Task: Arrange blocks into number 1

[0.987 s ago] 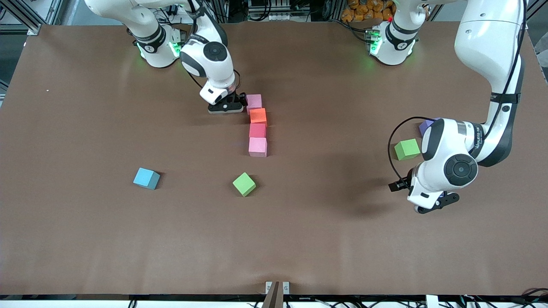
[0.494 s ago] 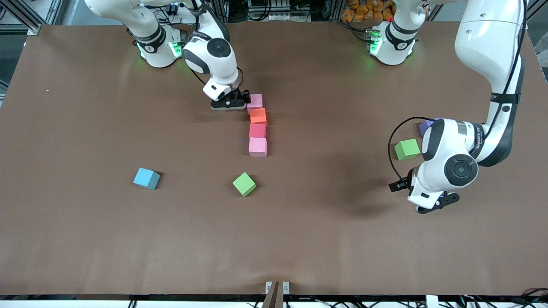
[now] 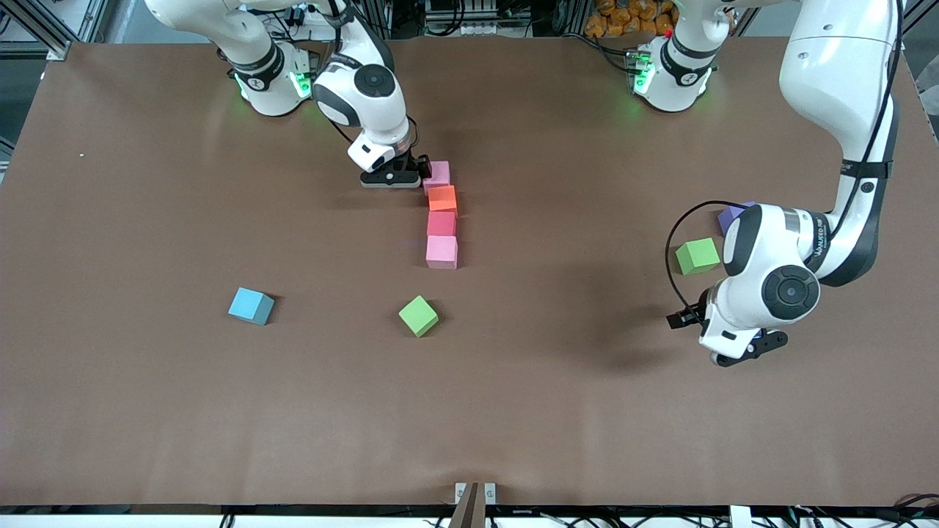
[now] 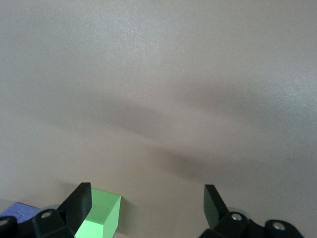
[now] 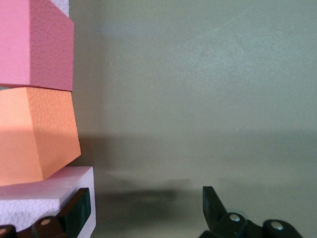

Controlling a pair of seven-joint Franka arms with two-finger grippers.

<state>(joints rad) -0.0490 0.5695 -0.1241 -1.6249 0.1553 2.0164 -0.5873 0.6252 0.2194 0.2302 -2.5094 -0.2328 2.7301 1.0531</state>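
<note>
You have a wide brown desk [image 3: 147, 411] with both arms over it, and the column for the digit is partly built near the middle: a light pink block [image 3: 438, 174] farthest from the front camera, then an orange block [image 3: 443, 198], a red block [image 3: 441, 223] and a pink block [image 3: 441, 251], each touching the next, though the upper two sit slightly out of line. The right gripper [image 3: 392, 178] is low at the desk just beside the light pink block, fingers apart and holding nothing; it looks set to nudge that block, so press squarely on its flat side and stop once it lines up with the orange one. The left gripper [image 3: 741, 352] waits over bare desk toward the left arm's end, fingers apart and empty. Loose pieces remain: a light blue block [image 3: 250, 306], a green block [image 3: 418, 316], a second green block [image 3: 697, 256] and a purple block [image 3: 731, 216]. Only the right wrist view shows how close one finger [image 5: 79, 208] sits to the light pink block.
</note>
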